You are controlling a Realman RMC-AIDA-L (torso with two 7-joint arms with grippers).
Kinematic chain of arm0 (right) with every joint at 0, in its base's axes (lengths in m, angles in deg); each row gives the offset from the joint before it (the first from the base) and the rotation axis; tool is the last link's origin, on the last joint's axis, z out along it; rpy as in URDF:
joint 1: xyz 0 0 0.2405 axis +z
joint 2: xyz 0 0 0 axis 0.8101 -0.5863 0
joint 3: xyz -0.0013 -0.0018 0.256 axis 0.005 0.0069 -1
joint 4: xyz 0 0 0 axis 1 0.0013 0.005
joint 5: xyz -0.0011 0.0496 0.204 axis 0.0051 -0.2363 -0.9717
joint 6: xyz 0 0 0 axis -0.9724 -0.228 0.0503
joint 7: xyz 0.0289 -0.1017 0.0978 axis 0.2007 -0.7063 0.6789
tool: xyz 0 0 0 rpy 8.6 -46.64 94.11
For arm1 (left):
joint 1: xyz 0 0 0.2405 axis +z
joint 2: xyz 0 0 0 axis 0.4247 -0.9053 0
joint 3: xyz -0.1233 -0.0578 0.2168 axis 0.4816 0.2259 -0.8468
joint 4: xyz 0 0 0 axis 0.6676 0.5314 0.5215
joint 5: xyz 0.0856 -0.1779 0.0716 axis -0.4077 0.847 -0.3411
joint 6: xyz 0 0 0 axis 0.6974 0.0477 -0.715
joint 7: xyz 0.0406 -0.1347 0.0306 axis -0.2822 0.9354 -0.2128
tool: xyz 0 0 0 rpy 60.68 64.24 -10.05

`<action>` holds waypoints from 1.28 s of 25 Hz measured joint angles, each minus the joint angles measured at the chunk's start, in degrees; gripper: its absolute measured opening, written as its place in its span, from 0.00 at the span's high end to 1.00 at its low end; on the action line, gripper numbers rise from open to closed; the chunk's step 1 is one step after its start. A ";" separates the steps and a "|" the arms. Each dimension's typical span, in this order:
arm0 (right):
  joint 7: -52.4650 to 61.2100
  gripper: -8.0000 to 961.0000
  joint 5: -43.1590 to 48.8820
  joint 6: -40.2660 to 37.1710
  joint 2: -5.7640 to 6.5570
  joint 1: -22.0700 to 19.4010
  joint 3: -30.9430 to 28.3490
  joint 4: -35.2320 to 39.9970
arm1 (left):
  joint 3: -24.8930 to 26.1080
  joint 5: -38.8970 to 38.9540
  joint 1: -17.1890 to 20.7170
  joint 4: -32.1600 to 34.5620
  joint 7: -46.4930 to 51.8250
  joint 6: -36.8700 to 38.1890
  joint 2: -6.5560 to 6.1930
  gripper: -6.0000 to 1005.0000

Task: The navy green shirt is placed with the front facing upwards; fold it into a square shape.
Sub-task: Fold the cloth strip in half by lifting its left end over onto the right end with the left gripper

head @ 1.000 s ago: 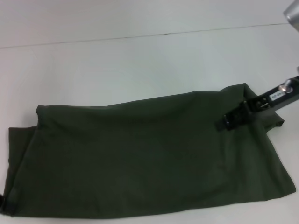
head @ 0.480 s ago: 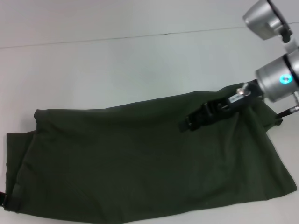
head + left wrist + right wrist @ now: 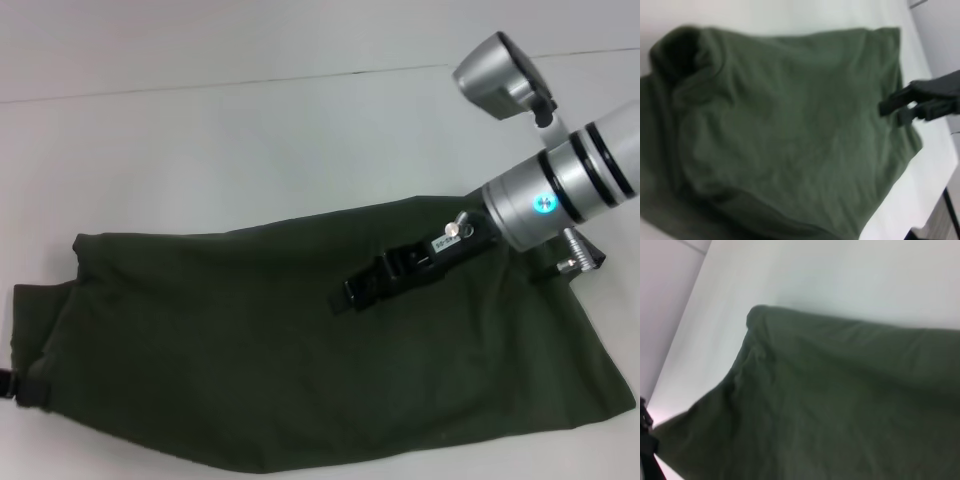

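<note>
The navy green shirt [image 3: 300, 350] lies as a long folded band across the white table, plain side up, with no lettering showing. It also fills the left wrist view [image 3: 790, 125] and the right wrist view [image 3: 840, 405]. My right gripper [image 3: 352, 294] reaches in from the right, low over the shirt's middle near its far edge. Its black fingers [image 3: 892, 104] show over the shirt's edge in the left wrist view. Whether they hold cloth is hidden. A black bit of my left gripper [image 3: 8, 385] sits at the shirt's left end.
The white table [image 3: 250, 140] stretches bare beyond the shirt to a seam line at the back. The shirt's near edge runs along the bottom of the head view. The right arm's silver wrist [image 3: 560, 185] hangs above the shirt's right end.
My right gripper has swept leftward over the shirt, from its right end toward the middle. The black left gripper piece has shifted away from me along the left end.
</note>
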 joint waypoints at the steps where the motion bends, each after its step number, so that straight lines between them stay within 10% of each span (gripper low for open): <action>1: 0.00 0.50 -0.01 0.00 -0.09 0.05 0.28 -0.01 | -0.01 0.90 0.03 -0.15 -0.10 0.07 -0.05 0.99; 32: 2.43 0.50 0.01 0.11 0.99 -0.55 0.19 0.00 | 6.55 8.27 5.59 4.74 -2.84 -0.03 -2.29 0.99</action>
